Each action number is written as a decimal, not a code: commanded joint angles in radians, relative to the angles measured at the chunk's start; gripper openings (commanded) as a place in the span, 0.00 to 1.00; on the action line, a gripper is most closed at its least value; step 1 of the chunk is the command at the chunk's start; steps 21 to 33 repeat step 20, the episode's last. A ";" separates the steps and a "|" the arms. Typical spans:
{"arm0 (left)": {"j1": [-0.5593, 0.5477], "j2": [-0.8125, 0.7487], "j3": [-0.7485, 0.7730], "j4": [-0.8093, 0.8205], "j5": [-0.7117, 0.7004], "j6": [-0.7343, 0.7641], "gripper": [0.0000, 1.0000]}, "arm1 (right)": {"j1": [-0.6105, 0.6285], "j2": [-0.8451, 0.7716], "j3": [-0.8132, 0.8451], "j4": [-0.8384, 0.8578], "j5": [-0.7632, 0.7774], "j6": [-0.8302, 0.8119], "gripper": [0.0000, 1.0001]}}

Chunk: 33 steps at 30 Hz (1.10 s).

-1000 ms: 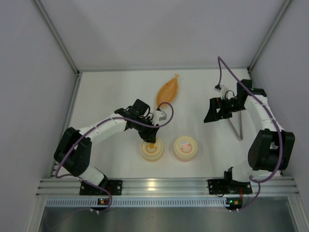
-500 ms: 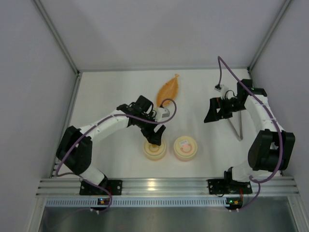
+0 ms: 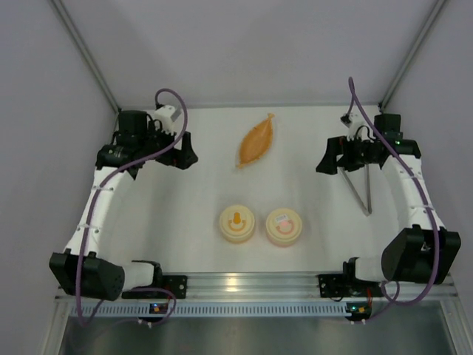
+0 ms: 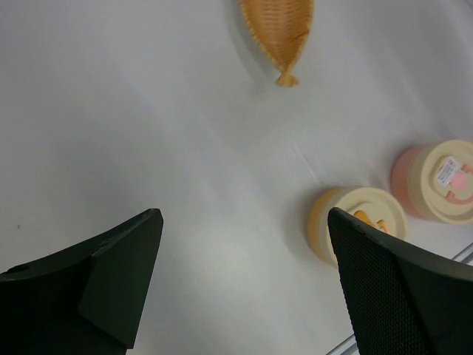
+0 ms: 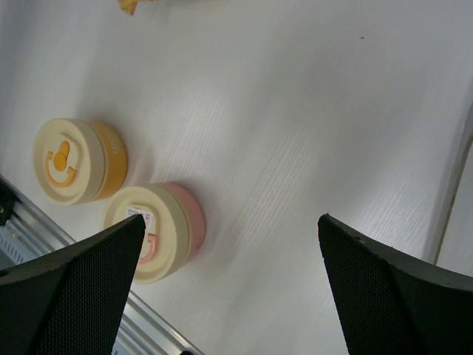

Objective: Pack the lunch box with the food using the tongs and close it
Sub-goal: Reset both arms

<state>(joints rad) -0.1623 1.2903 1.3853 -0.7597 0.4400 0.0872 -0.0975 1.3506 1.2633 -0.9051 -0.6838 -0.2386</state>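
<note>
Two round lunch boxes stand side by side near the front, each under a cream lid: an orange one (image 3: pixel 236 224) (image 4: pixel 357 231) (image 5: pixel 76 161) and a pink one (image 3: pixel 283 226) (image 4: pixel 439 181) (image 5: pixel 157 230). No food shows; it is hidden or out of view. The grey tongs (image 3: pixel 362 194) lie on the table at the right, just in front of my right gripper (image 3: pixel 327 159) (image 5: pixel 231 220), which is open and holds nothing. My left gripper (image 3: pixel 183 157) (image 4: pixel 244 218) hovers at the far left, open and empty, well away from the boxes.
A long orange leaf-shaped tray (image 3: pixel 257 140) (image 4: pixel 279 33) lies at the back centre with nothing showing on it. White walls close in the table (image 3: pixel 192 207) on three sides. An aluminium rail (image 3: pixel 251 285) runs along the near edge.
My left arm has let go at the orange box's lid, opened, and swung up and back to the far left. The right arm has shifted slightly towards the back.
</note>
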 commanded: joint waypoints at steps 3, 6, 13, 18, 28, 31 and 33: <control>0.205 0.021 -0.126 -0.020 -0.007 0.071 0.98 | -0.011 -0.027 -0.051 0.185 0.119 0.058 0.99; 0.276 0.076 -0.163 0.023 -0.012 0.083 0.98 | -0.011 -0.002 -0.085 0.215 0.165 0.067 0.99; 0.299 0.126 -0.242 0.129 -0.102 0.088 0.98 | -0.011 0.008 -0.140 0.293 0.245 0.048 0.99; 0.302 0.103 -0.269 0.158 -0.060 0.089 0.98 | -0.011 0.022 -0.120 0.287 0.250 0.042 0.99; 0.303 0.087 -0.269 0.155 -0.040 0.092 0.98 | -0.011 0.022 -0.117 0.285 0.253 0.039 1.00; 0.303 0.087 -0.269 0.155 -0.040 0.092 0.98 | -0.011 0.022 -0.117 0.285 0.253 0.039 1.00; 0.303 0.087 -0.269 0.155 -0.040 0.092 0.98 | -0.011 0.022 -0.117 0.285 0.253 0.039 1.00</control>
